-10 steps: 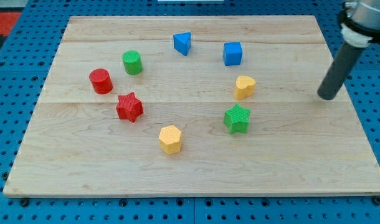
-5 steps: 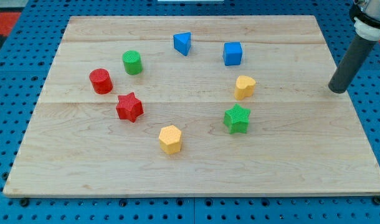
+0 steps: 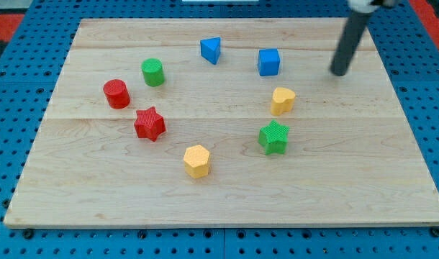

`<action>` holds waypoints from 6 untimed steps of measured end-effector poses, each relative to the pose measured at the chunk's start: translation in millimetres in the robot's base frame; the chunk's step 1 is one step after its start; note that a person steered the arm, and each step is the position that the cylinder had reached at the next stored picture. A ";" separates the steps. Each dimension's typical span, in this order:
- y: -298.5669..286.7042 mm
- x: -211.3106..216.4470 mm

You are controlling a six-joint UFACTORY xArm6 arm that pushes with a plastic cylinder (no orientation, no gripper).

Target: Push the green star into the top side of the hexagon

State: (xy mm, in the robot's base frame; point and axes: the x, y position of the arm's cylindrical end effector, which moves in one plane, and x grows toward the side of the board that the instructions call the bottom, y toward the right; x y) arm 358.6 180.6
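Observation:
The green star (image 3: 274, 137) sits on the wooden board (image 3: 97, 201), right of centre. The yellow hexagon (image 3: 196, 160) lies to its lower left, apart from it. My tip (image 3: 339, 73) is at the view's upper right, well above and to the right of the green star, right of the blue cube (image 3: 269, 62). It touches no block.
A yellow heart (image 3: 282, 100) sits just above the green star. A blue triangle (image 3: 211, 50) is near the top centre. A green cylinder (image 3: 153, 72), a red cylinder (image 3: 116, 93) and a red star (image 3: 149, 124) are on the left side.
My tip has moved from the board's right edge up and to the left, now well to the right of the blue cube. No block has moved.

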 end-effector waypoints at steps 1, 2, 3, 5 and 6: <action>-1.6 65.8; -21.7 75.6; 46.7 90.0; -72.8 146.2; -80.6 153.6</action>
State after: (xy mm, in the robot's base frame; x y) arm 512.2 100.0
